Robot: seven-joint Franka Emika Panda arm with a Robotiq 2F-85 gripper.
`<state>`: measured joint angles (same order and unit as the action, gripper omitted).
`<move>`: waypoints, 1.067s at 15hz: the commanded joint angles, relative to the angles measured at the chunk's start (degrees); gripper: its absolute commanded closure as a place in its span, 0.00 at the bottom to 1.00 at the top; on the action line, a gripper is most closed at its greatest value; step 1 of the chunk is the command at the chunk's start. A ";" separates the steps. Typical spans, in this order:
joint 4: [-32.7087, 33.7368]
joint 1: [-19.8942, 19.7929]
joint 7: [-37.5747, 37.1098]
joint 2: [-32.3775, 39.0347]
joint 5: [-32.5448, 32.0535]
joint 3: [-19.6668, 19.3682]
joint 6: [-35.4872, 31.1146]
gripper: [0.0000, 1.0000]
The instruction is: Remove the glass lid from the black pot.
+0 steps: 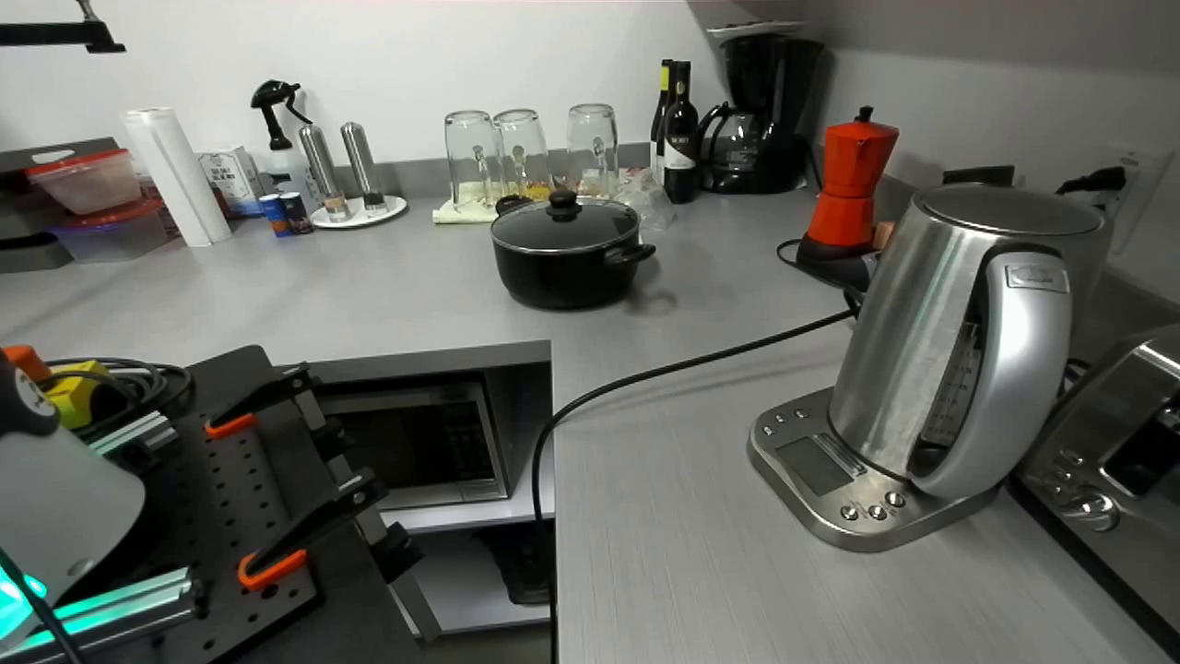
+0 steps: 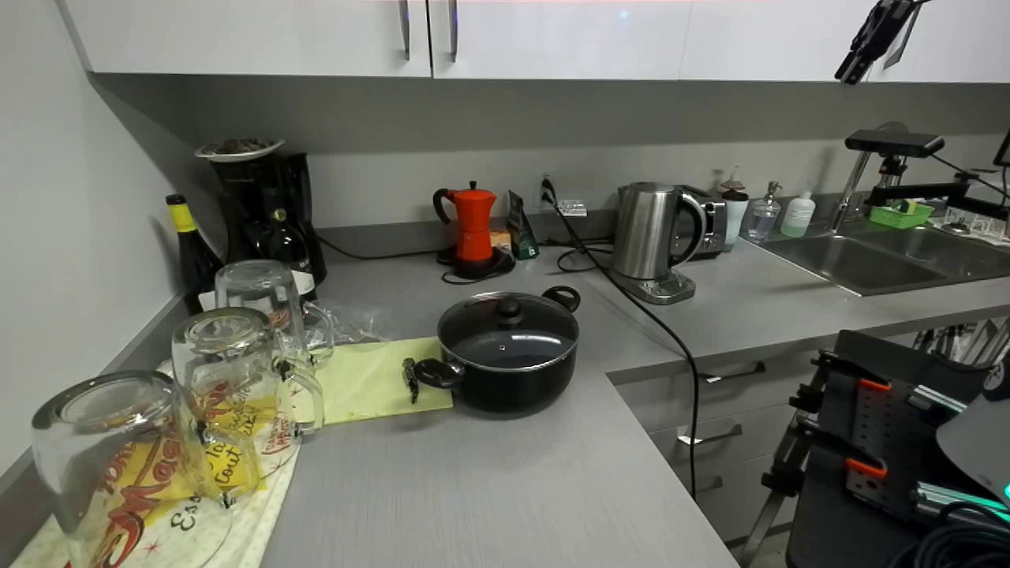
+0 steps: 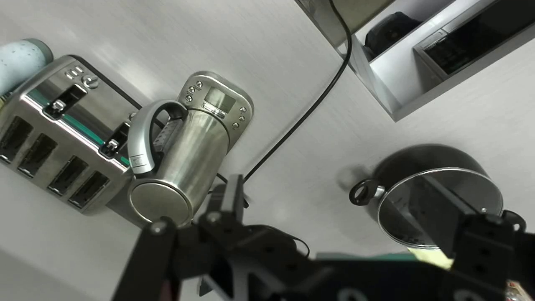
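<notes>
We found the glass lid seated on the black pot, its dark knob upright at the centre; in an exterior view the pot's handles pointed to eight and two o'clock. The wrist view put the pot at three o'clock of the gripper and the steel kettle at nine. The gripper's fingers stood wide apart and held nothing, and one of them hid part of the lid there, so we could not make out the knob from that camera.

We judged the step in hand to be the reach for that knob. Doing it well called for a shift toward three o'clock at height, until the knob lay midway between the fingers, with the centring checked in both exterior views. From there a straight descent looked best, halting before the fingers met the glass, then a slow squeeze low on the knob. We thought the lift should go straight up, lid level, rim free of the pot all round before any sideways travel. We wanted the carry kept away from the pot's nine o'clock side, where, in an exterior view, the clear mugs stood
</notes>
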<state>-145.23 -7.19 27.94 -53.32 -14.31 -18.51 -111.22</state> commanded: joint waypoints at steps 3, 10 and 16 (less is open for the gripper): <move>0.11 2.58 0.42 2.92 0.04 -0.34 -2.92 0.00; 2.16 9.85 2.69 15.61 1.80 1.03 -12.67 0.00; 8.67 13.03 4.09 28.89 2.25 5.52 -16.82 0.00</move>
<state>-142.01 5.01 29.53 -32.17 -13.61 -15.16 -126.85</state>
